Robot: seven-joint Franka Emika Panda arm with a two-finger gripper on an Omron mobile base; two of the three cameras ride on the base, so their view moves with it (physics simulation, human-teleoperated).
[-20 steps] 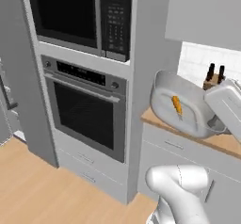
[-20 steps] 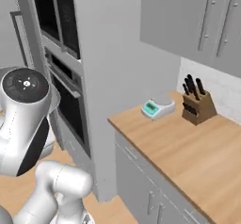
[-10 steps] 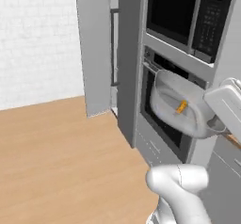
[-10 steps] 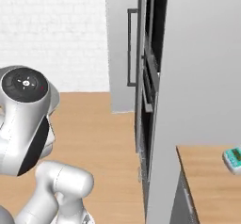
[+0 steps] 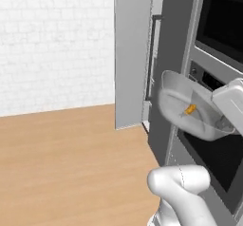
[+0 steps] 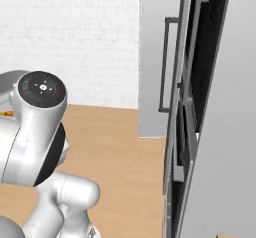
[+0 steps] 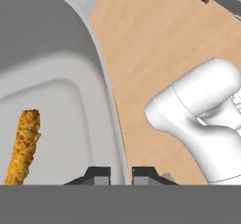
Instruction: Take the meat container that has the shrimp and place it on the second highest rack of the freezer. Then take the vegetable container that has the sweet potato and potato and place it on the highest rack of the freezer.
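My gripper [image 7: 121, 173] is shut on the rim of the meat container [image 5: 185, 107], a wide shallow grey tray held tilted in the air in front of the oven. The shrimp [image 5: 190, 109] lies inside it, a thin orange piece [image 7: 24, 145] in the hand view. The tray's rim [image 7: 108, 105] runs between my two fingertips [image 7: 99, 173]. The freezer [image 5: 134, 54], tall and grey with a long dark bar handle [image 5: 151, 59], stands left of the tray and also shows in the right base view [image 6: 159, 57]. Its racks and the vegetable container with the sweet potato and potato are out of view.
A black-glass wall oven [image 5: 219, 40] in a grey cabinet column stands right behind the tray. Wood floor [image 5: 66, 158] spreads to the left up to a white brick wall [image 5: 52, 40]. The oven column's side [image 6: 220, 132] is close on the right.
The whole picture has swung left as the base moved: the counter with the knife block has left view, and the freezer, floor and brick wall have come in. The tray stays gripped.
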